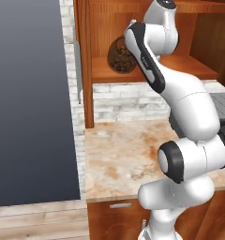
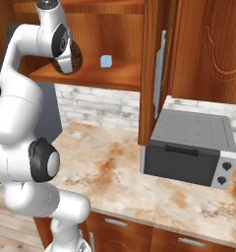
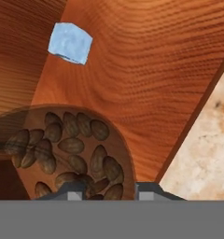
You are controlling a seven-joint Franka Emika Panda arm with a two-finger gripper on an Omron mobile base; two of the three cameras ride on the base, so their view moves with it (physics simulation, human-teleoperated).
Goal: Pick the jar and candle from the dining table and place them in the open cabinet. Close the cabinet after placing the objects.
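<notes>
The two-finger gripper [image 3: 106,189] is narrowly closed around one round clear glass jar of dark brown lumps [image 3: 69,151], resting on the reddish-brown wooden cabinet's shelf [image 2: 115,74]. One small pale-blue cube [image 3: 70,43] sits on the same shelf, apart from it.

A whitewashed brick wall [image 2: 105,109] is seen at twelve o'clock above the marbled counter [image 2: 139,182], with a grey toaster oven [image 2: 191,147] at three o'clock.
</notes>
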